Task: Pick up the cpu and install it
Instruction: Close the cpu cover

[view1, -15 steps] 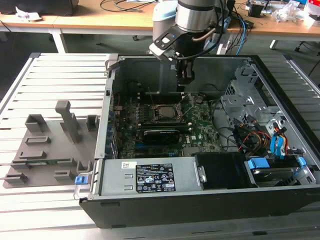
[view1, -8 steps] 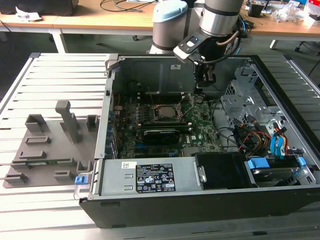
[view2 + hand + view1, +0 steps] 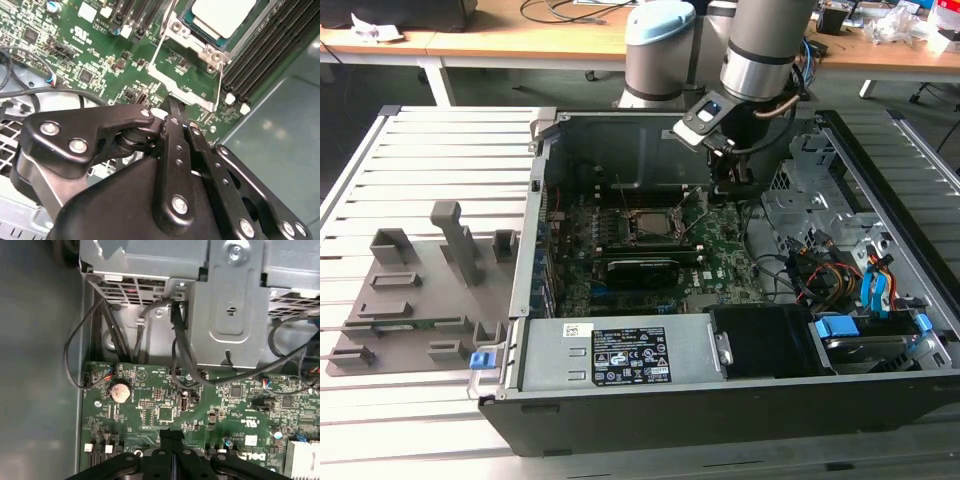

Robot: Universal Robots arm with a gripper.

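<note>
Gripper [image 3: 172,106] at the socket's edge — cpu [image 3: 220,15] lying in the socket.
Jaws pressed together, holding nothing, tips just beside the socket frame [image 3: 192,92]. Placement looks done and securing seems the step in hand — any move here calls for small, careful motion near the thin wire lever [image 3: 159,45].

Standing here, the exterior view looks down from high over the slatted desk [image 3: 440,150] into the open computer case [image 3: 720,420], with the arm [image 3: 765,50] reaching in from the far side. Both wrist views ride close above the motherboard [image 3: 90,55] [image 3: 165,390], looking past the tool [image 3: 172,107] [image 3: 171,437]. The second wrist view faces the socket [image 3: 192,90], and the first wrist view faces the metal drive cage [image 3: 230,305]. All three views share the board.
</note>
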